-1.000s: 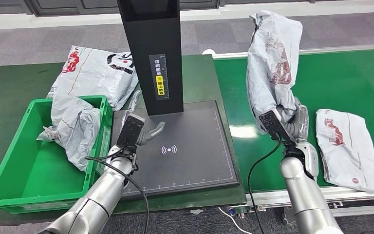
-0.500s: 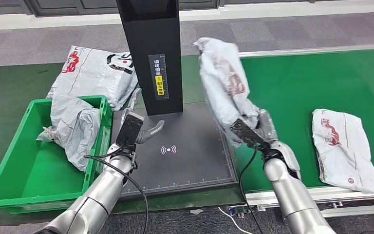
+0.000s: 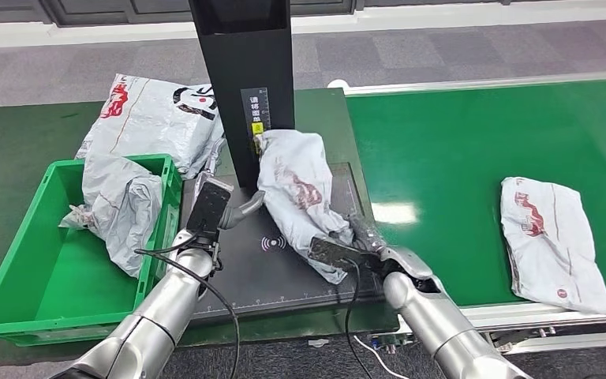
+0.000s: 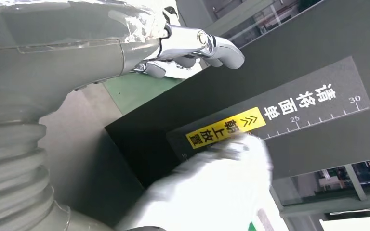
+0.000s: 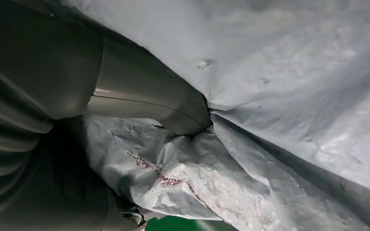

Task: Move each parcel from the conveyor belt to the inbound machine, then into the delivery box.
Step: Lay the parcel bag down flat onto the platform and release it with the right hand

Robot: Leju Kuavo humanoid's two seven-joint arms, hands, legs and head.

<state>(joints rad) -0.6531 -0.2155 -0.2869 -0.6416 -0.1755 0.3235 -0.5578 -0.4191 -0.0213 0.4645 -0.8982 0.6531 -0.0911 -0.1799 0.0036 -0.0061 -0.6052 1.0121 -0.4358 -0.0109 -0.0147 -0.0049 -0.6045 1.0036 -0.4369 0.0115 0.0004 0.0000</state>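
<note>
My right hand grips a crumpled grey parcel and holds it low over the black scanner plate of the inbound machine, its far end against the black post. The right wrist view has the thumb pressed into the parcel's grey wrap. My left hand hovers open at the plate's left side, just left of the parcel; the left wrist view has its fingers spread before the post and the parcel. A second parcel lies on the green belt.
A green delivery box at the left holds one grey parcel. Another parcel lies on the dark green table behind the box. The belt's metal front edge runs along the right.
My right arm swung the held parcel left from above the belt and lowered it onto the scanner plate. The left hand stayed put. The parcel on the belt crept slightly left.
</note>
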